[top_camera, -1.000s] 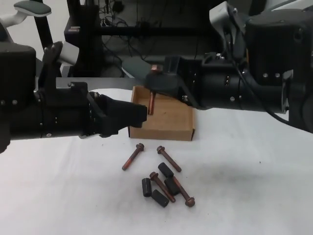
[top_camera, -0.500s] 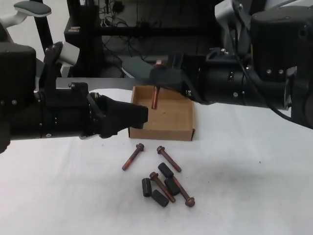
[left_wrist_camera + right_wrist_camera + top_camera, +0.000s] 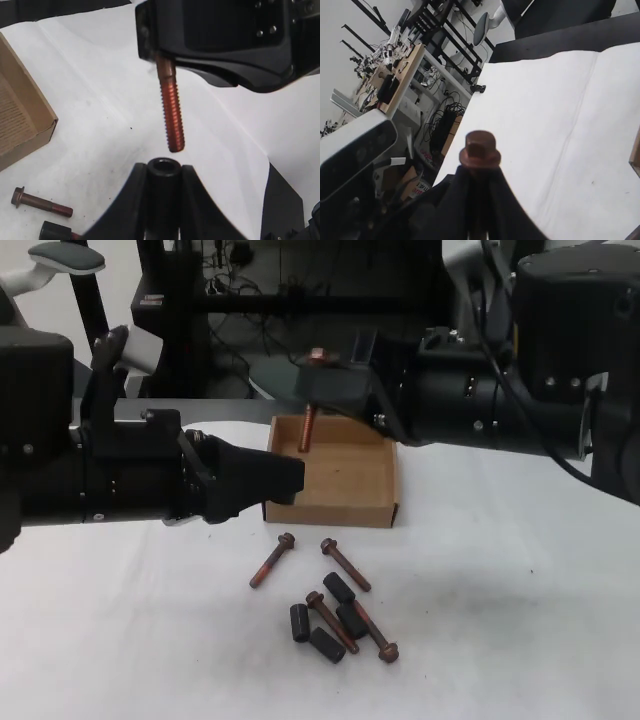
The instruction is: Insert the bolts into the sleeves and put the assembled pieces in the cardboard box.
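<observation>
Nearest: loose bolts [image 3: 272, 560] and loose sleeves [image 3: 299, 622] clustered on the white cloth [image 3: 500, 620]. Left gripper [image 3: 164, 169] clamps an upright sleeve [image 3: 164, 197]. Right gripper [image 3: 320, 392] pinches a bolt [image 3: 170, 112] below its head, threads down. The bolt's tip is just above the sleeve's bore, not touching. Beyond: box [image 3: 330, 512], top open.

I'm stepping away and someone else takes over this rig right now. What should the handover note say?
Left gripper: shut on a black sleeve, held upright with its bore up.
Right gripper: shut on a copper bolt, thread down, tip just above the bore, not in.
On the bench: four loose bolts and four loose sleeves in front of the cardboard box.
Done: the first pair is picked up.
Left: insert this bolt, box it, then the other four pairs.
</observation>
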Robot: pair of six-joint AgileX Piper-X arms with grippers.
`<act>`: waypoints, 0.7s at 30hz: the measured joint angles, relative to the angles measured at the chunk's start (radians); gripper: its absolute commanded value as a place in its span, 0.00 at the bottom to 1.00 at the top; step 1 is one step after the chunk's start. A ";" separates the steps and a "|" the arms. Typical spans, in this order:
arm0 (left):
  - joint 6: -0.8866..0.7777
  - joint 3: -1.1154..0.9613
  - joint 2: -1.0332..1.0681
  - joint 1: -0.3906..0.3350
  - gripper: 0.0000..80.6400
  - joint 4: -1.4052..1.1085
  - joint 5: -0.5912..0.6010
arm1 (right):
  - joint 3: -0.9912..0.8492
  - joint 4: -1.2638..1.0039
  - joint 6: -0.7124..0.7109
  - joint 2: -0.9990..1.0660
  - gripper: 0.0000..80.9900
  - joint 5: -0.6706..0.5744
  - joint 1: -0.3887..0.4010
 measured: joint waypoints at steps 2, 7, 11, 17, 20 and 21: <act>0.000 0.000 0.000 0.000 0.02 0.000 0.000 | 0.000 0.000 -0.001 0.000 0.01 -0.003 0.009; -0.009 0.000 0.000 0.000 0.02 0.000 0.004 | -0.001 0.000 -0.001 0.000 0.01 -0.005 0.012; -0.015 0.000 0.000 0.000 0.02 0.000 0.004 | -0.001 0.000 -0.001 0.000 0.01 -0.005 0.012; -0.048 0.000 0.000 -0.003 0.02 -0.047 0.006 | -0.008 -0.006 -0.010 0.000 0.01 0.002 0.012; -0.065 0.000 0.000 -0.003 0.02 -0.064 0.006 | -0.011 -0.007 -0.015 0.000 0.01 0.007 0.012; -0.069 0.000 0.000 -0.003 0.02 -0.068 0.006 | -0.011 -0.007 -0.015 0.000 0.01 0.008 0.012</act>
